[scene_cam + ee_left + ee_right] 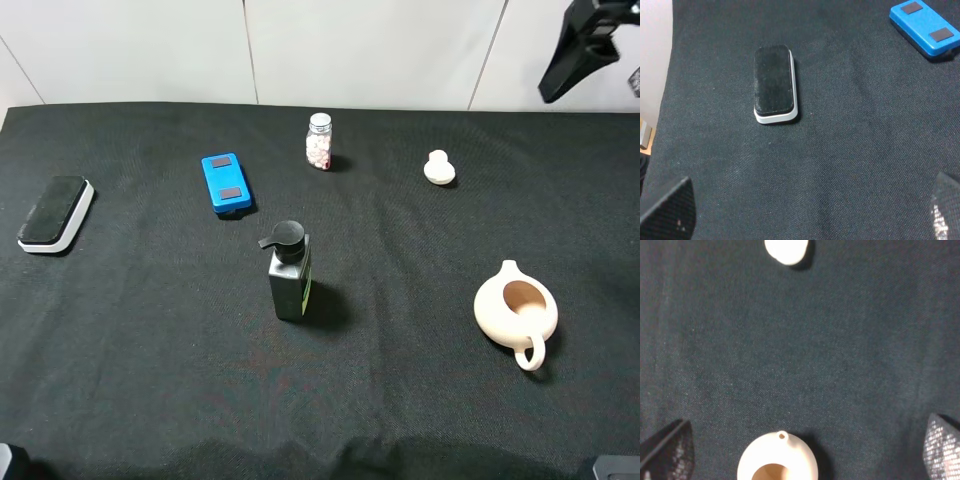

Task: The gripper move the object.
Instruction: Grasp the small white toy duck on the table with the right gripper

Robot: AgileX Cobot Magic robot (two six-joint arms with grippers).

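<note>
Lid (786,250): cream-white, knobbed. It lies on the black counter (865,365), well ahead of the right fingers (670,452) and apart from them, past the open teapot (777,462) that sits in line between the two tips.
Right fingers: spread wide, holding nothing.
Left fingers (670,210): spread wide, holding nothing; a black-topped eraser (773,82) lies ahead.

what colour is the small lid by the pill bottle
Cream-white; the lid shows best in the exterior high view.
</note>
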